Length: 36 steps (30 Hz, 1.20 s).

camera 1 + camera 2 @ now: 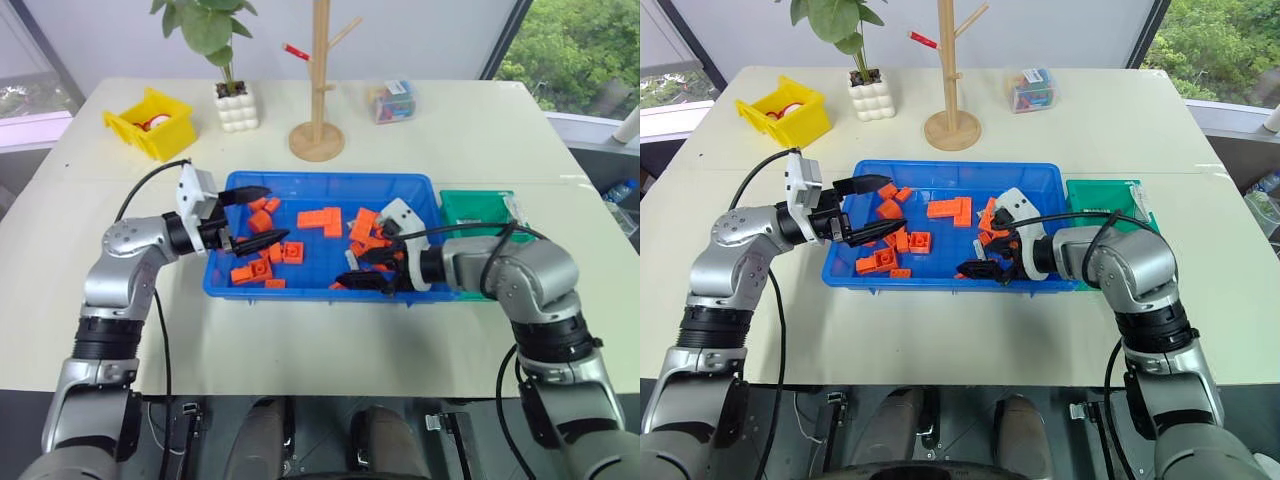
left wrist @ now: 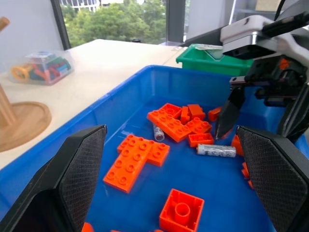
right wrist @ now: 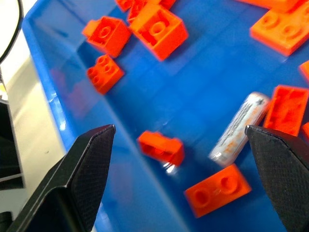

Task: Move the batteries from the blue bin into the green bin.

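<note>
The right hand [image 1: 366, 270], wide open and empty, hangs over a silver-grey cylindrical battery [image 3: 240, 127] in the bright-blue plastic bin [image 1: 300, 292]. It must descend, close, then carry it right to the green plastic bin [image 1: 470, 205].

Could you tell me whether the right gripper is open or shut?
Open: the right gripper has its fingers spread wide over a battery lying in the blue bin.

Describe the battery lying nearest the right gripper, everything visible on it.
The battery is a small silver-grey cylinder with faint orange print, looking metallic. It lies flat on the blue bin floor among orange bricks, unheld, between the open fingers of the right gripper, one end close to a brick; whether they touch is unclear.
</note>
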Motion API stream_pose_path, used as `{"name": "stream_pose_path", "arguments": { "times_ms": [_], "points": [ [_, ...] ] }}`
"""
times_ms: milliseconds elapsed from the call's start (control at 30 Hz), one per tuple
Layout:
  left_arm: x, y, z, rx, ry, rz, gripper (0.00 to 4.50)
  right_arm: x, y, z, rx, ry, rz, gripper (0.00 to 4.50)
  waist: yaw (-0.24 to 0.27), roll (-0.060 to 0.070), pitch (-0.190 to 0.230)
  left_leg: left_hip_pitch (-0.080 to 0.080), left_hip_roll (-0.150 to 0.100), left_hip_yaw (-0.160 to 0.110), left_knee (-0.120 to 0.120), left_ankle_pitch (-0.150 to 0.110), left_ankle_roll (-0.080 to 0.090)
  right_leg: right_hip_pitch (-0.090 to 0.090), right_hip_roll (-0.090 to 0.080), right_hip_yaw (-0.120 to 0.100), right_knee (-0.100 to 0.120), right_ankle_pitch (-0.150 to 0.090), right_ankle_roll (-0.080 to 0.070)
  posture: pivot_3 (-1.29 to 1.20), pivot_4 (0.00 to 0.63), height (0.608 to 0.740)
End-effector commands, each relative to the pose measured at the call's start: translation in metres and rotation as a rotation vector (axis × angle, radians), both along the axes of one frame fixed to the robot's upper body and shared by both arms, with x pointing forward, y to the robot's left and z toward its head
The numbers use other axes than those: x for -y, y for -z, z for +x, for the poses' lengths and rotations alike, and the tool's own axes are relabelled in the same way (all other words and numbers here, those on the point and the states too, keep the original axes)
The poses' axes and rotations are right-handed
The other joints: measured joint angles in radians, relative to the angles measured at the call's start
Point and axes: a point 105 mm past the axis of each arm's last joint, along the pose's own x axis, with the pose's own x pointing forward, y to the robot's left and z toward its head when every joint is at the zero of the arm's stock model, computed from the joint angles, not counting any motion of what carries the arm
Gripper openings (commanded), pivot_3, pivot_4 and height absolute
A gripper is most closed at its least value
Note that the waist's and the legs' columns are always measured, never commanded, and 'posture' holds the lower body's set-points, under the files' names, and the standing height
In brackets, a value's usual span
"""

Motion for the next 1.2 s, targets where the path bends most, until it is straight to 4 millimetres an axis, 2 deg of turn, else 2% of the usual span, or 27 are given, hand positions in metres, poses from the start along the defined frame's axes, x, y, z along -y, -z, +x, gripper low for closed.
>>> {"name": "stream_pose_path", "arguments": {
  "times_ms": [33,467,567,800,1033,1167,1200],
  "points": [
    [-0.003,-0.012,-0.004,0.067,-0.016,-0.016,4.50,-0.001,-0.003,0.006,0.017,-0.014,-0.001,4.43,0.000,0.000,0.000,0.000,0.000,0.000,0.000,0.000,0.000,0.000,0.000,0.000,0.000,0.000,0.000,0.00,0.150,0.739],
    [-0.007,-0.013,-0.004,0.082,-0.064,-0.032,4.50,-0.009,0.018,0.020,0.048,-0.071,-0.101,4.43,-0.001,0.000,0.000,0.000,0.000,0.000,0.000,0.000,0.000,0.000,0.000,0.000,0.000,0.000,0.000,0.00,0.150,0.739],
    [-0.008,-0.014,-0.004,0.085,-0.071,-0.034,4.50,-0.006,0.024,0.020,0.106,-0.110,-0.181,3.64,0.000,0.000,0.000,0.000,0.000,0.000,0.000,0.000,0.000,0.000,0.000,0.000,0.000,0.000,0.000,0.00,0.150,0.739],
    [-0.009,-0.018,-0.004,0.097,-0.078,-0.036,4.50,-0.005,0.028,0.023,0.199,-0.188,-0.285,0.08,-0.001,-0.001,0.000,0.000,0.000,0.000,0.000,0.000,0.000,0.000,0.000,0.000,0.000,0.000,0.000,0.00,0.150,0.739],
    [-0.008,-0.021,-0.003,0.105,-0.071,-0.033,4.50,-0.008,0.028,0.022,0.215,-0.216,-0.289,0.04,-0.001,-0.001,0.000,0.001,0.000,0.000,0.000,0.000,0.000,0.000,0.000,0.000,0.000,0.000,0.000,0.00,0.150,0.739],
    [-0.004,-0.020,-0.006,0.096,-0.041,-0.036,4.50,-0.009,0.014,0.029,0.269,-0.193,-0.276,0.04,-0.001,-0.001,0.000,0.001,0.000,0.000,0.000,0.000,0.000,0.000,0.000,0.000,0.000,0.000,0.000,0.00,0.150,0.739],
    [-0.002,-0.020,-0.008,0.087,-0.023,-0.037,4.50,-0.009,0.004,0.033,0.299,-0.183,-0.269,0.04,-0.001,-0.001,0.000,0.001,0.000,0.000,0.000,0.000,0.000,0.000,0.000,0.000,0.000,0.000,0.000,0.00,0.150,0.739]
  ]
}}
